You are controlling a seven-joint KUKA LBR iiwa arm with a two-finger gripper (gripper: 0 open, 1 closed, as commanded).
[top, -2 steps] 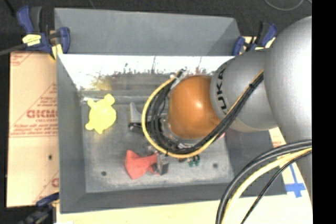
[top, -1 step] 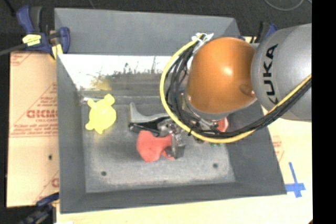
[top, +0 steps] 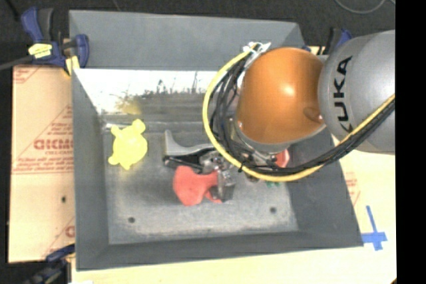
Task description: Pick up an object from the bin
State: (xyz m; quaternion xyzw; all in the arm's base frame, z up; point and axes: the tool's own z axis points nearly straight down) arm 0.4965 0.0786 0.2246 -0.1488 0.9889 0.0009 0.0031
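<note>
One "KUKA" arm by red obj.

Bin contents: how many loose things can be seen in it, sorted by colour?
Yellow: 1, the lumpy toy at the left.
Red: 2, a blob by the gripper and a scrap peeking from under the arm.
Grey: 1, the tool-like piece mid-bin.
Total: 4 in sight; the arm may hide more.

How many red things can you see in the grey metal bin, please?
2: a red rounded lump mid-floor beside the gripper; a red scrap right, under the arm. More may be hidden.
</note>
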